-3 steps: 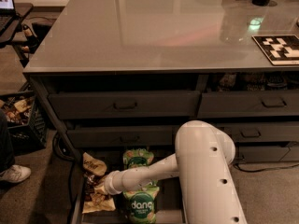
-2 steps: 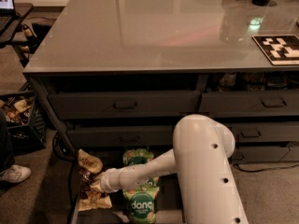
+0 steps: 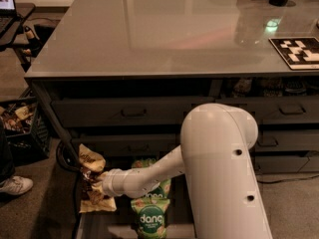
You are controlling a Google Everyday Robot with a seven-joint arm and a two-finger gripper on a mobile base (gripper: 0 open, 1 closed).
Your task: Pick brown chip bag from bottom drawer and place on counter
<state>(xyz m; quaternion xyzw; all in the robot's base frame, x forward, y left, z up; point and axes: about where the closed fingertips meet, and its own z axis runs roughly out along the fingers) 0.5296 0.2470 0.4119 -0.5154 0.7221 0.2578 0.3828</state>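
The brown chip bag (image 3: 90,179), tan with a dark middle panel, is held up over the left end of the open bottom drawer (image 3: 84,223), its top above the drawer's left wall. My gripper (image 3: 95,181) reaches in from the right at the end of the white arm and is shut on the bag's middle. The glossy grey counter (image 3: 164,29) spreads above the drawer cabinet.
Two green "dang" bags (image 3: 150,215) lie in the drawer under my forearm. My white arm's large elbow (image 3: 219,148) fills the front right. A black-and-white marker tile (image 3: 298,52) lies on the counter's right. A crate (image 3: 20,126) and a shoe (image 3: 14,185) are on the left floor.
The gripper with the brown chip bag has moved up and slightly left; the bag's top now stands higher above the drawer. The elbow shifted up.
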